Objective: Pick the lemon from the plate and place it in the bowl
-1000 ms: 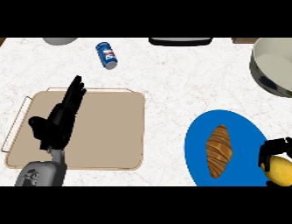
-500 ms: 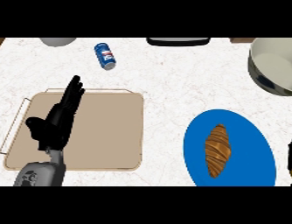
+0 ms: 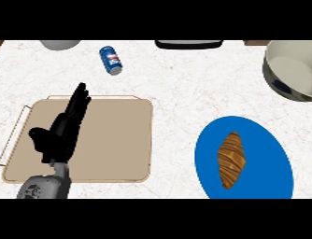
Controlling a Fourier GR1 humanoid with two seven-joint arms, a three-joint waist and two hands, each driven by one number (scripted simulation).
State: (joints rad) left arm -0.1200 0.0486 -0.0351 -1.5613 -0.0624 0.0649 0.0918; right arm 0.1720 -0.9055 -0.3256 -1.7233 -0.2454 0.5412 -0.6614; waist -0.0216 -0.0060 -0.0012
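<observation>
I am seeing only the left hand (image 3: 57, 135); it is resting over the tan tray (image 3: 117, 140) at the near left, fingers straight and pointing far, holding nothing. The right hand is not showing anywhere, so I cannot tell how its fingers are standing. The lemon is not showing either, and I cannot say where it is lying relative to any fingers. The blue plate (image 3: 273, 154) is sitting at the near right, carrying a croissant (image 3: 231, 159) laid lengthwise. The white bowl (image 3: 303, 70) is standing at the far right, beyond the plate. A blue can (image 3: 111, 59) is lying on its side on the far counter.
</observation>
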